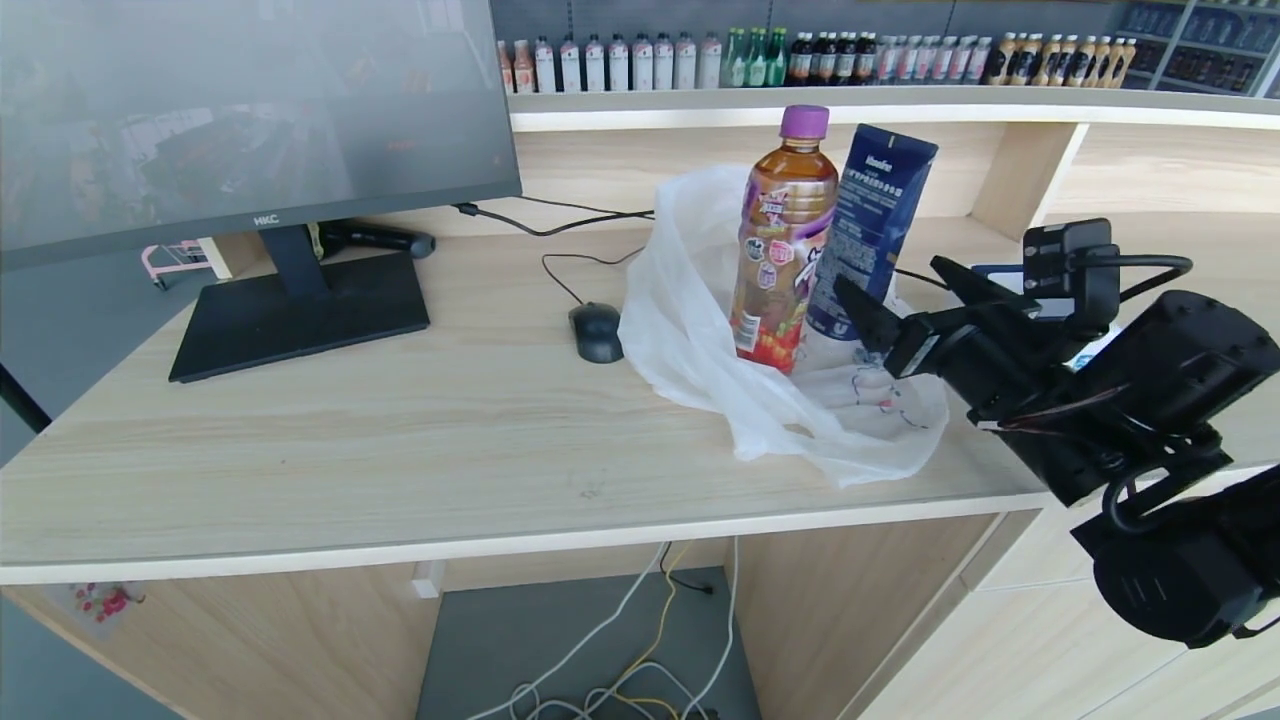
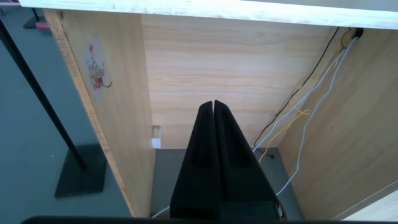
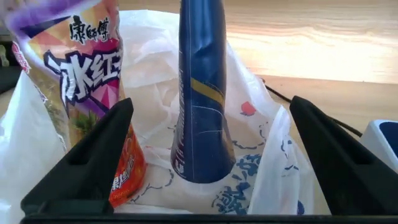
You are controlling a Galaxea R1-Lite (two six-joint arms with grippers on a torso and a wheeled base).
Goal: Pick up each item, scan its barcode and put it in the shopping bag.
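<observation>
The fingers [image 1: 865,315] of the right gripper [image 1: 897,280] are wide apart and hold nothing. This gripper is at the right side of the shopping bag [image 1: 700,330], with its fingertips just at the bag's edge and pointing into it. The bag is a thin white plastic one and lies open on the desk [image 1: 400,430]. Inside the bag stand two items, both upright: a bottle [image 1: 785,240] of orange-brown drink with a purple cap, and just behind and to the right of it a dark blue pouch [image 1: 870,220]. In the right wrist view the pouch [image 3: 202,93] is between the two spread fingers [image 3: 93,162], farther in, and the bottle [image 3: 74,74] is near one of them. The fingers [image 2: 205,143] of the left gripper [image 2: 213,106] are pressed together with nothing between them; it is out in front of the desk, pointing toward the open space under the desk top, with loose cables [image 2: 311,106] farther in. A black mouse [image 1: 597,332] lies just left of the bag, and a monitor [image 1: 250,100] stands farther left.
</observation>
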